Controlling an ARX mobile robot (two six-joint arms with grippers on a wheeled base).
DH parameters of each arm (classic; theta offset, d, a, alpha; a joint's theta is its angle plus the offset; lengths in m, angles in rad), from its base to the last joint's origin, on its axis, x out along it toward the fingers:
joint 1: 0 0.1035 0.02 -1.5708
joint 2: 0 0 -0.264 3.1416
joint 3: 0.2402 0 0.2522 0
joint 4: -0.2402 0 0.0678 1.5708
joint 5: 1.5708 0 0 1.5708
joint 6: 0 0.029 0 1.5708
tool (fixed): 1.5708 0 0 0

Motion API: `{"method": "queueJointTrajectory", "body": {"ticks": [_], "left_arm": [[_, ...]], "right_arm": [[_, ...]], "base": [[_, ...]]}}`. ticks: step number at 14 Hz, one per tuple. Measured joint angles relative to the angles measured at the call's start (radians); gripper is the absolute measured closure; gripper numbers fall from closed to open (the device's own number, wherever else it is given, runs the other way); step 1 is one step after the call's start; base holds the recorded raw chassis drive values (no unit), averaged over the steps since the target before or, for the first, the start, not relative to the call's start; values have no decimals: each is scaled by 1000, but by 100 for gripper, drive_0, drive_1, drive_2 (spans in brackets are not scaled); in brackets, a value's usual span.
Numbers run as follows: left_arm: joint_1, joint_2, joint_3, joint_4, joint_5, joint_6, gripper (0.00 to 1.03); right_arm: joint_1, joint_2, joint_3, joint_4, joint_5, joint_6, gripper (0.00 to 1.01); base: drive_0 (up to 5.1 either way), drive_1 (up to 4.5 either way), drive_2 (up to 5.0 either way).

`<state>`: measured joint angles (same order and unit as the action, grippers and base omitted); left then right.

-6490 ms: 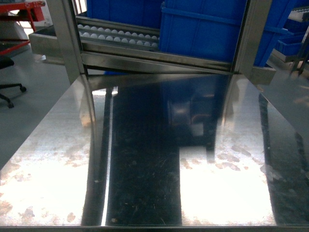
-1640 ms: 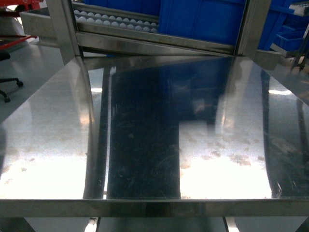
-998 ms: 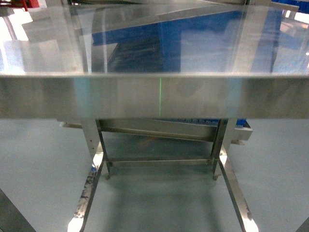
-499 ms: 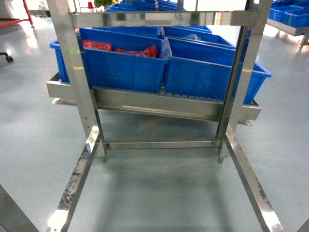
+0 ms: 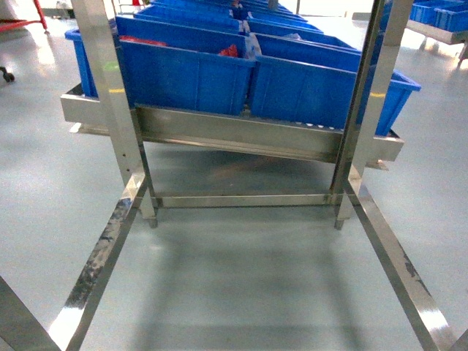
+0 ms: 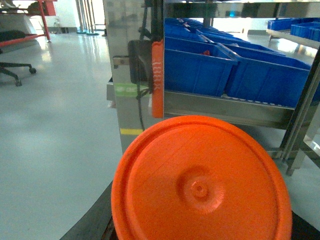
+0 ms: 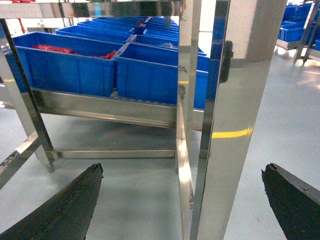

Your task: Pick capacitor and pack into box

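Closer now, blue bins (image 5: 183, 73) hold red parts (image 5: 229, 51); right gripper (image 7: 182, 200) spread wide.

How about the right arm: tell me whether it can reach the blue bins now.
Probably not directly: a steel post stands before the open right gripper; the blue bins sit beyond, leftward.

Blue bins, silver frame, orange disc

The bins (image 5: 186, 73) were bright blue with red contents (image 7: 50, 48); the rack (image 5: 121, 139) shone silver, the floor (image 5: 241, 285) grey-green, the disc (image 6: 200, 185) plain orange.
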<state>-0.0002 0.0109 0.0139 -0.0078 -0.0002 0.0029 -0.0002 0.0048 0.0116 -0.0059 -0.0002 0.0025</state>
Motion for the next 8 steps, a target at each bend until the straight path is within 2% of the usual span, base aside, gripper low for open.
{"method": "queueJointTrajectory", "body": {"ticks": [5,8], "left_arm": [[0,0,0,0,0,0,59],[0,0,0,1,1,0,59]], "right_arm": [[0,0,0,0,0,0,3],[0,0,0,1,1,0,3]], "base": [[0,0,0],[-465,335,202]]}}
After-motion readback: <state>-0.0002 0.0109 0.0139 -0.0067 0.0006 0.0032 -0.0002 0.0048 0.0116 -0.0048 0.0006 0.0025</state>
